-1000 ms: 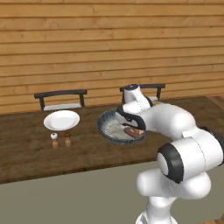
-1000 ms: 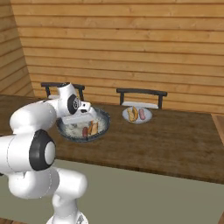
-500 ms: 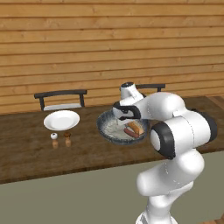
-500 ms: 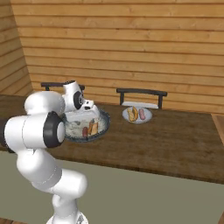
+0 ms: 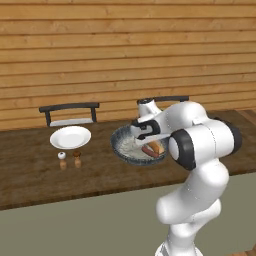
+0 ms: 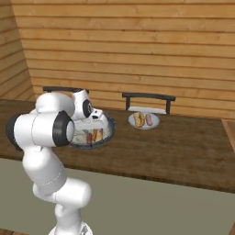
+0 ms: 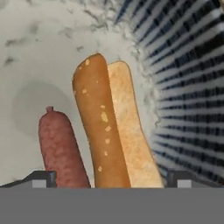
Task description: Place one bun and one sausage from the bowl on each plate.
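Note:
The blue-grey patterned bowl sits mid-table. Inside it lie a golden bun and a reddish sausage side by side. My gripper hangs just above them, open, with its fingertips wide apart, straddling both. One white plate at the left is bare. The other plate holds a bun and a sausage.
A salt shaker and a pepper shaker stand in front of the bare plate. Two dark chairs stand behind the wooden table, against a plank wall. My arm's elbow looms right of the bowl.
The arm's elbow has swung up and over while the hand stayed over the bowl and sank closer to the bun and sausage. The jaws stay open.

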